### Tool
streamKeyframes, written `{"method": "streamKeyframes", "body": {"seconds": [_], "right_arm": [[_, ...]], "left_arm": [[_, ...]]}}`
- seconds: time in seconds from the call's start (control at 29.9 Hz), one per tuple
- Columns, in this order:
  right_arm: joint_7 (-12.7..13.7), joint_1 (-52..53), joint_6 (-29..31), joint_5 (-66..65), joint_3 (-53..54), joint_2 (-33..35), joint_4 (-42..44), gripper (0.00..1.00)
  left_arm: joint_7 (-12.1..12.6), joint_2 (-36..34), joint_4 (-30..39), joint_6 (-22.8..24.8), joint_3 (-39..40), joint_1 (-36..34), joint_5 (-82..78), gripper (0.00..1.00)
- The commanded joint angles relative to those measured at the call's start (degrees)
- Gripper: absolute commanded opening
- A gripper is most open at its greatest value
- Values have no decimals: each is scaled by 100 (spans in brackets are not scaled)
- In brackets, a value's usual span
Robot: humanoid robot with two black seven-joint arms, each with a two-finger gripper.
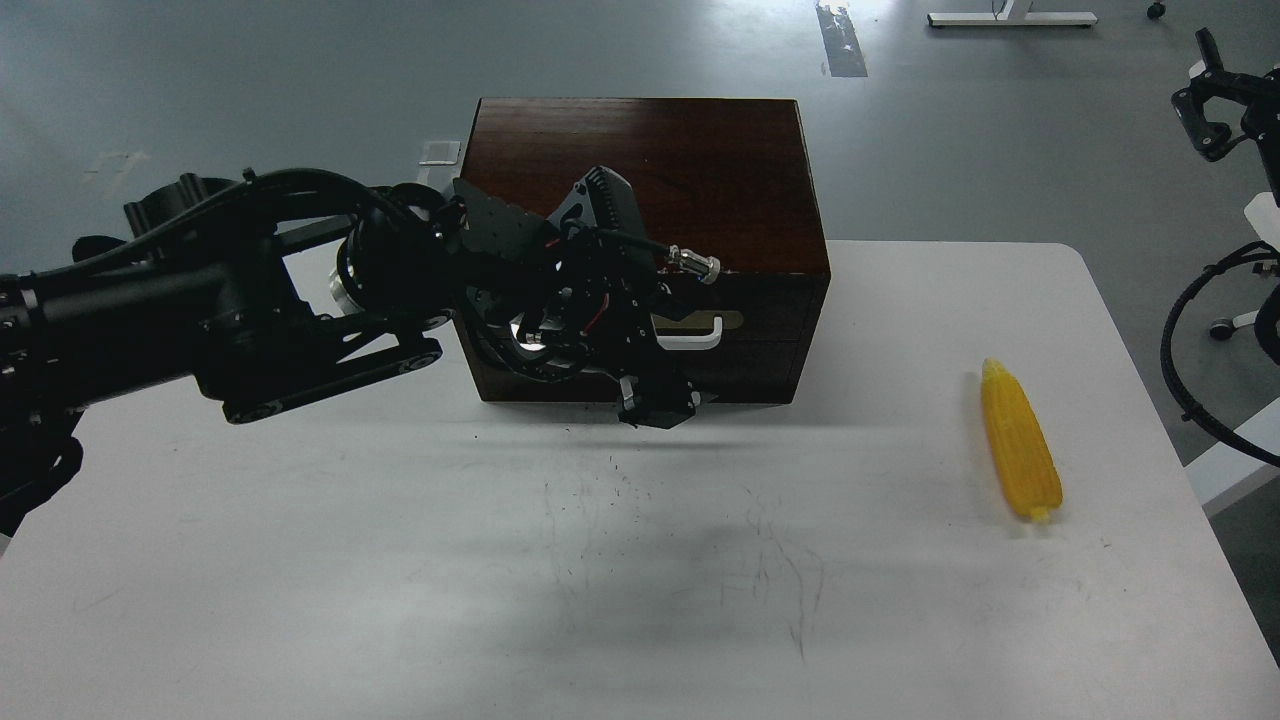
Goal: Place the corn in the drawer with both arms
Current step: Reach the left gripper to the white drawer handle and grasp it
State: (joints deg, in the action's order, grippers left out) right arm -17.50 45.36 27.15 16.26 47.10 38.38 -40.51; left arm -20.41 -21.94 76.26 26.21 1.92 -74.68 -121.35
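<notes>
The left arm [200, 310], matte black with glossy cables and a silver joint ring, reaches across the front of the dark brown wooden box [660, 170]. Its left hand [660, 400] is a cluster of black angular plates low against the box face; the fingers cannot be told apart, so I cannot tell whether they are spread or closed. Just above and right of the hand sits the drawer [770, 325], shut, its white bar handle [695, 335] on a beige oval plate. The corn [1020, 440], bright yellow, tapered and ridged with kernel rows, lies well to the hand's right on the smooth white bench [600, 600], which is scuffed with fine dark scratches. The right hand is in view at the top right.
</notes>
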Motion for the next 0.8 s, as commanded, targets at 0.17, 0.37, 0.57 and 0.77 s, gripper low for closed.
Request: {"method": "streamKeyframes", "body": {"seconds": [0.17,0.37,0.57,0.77], "right_arm": [[1,8,-8,0,1,21,-1,100],[1,8,-8,0,1,21,-10,100],[1,8,-8,0,1,56,-1,100],[1,8,-8,0,1,82,-1,100]], "left_arm": [[11,67,-129,-81,-130,50,-365,81],[2,32,-155,-81,-130,15,-365,81],[11,14,-172,-81,-183,59,-365,71],[-7,6,-181,-81,-209,77,-365,71]]}}
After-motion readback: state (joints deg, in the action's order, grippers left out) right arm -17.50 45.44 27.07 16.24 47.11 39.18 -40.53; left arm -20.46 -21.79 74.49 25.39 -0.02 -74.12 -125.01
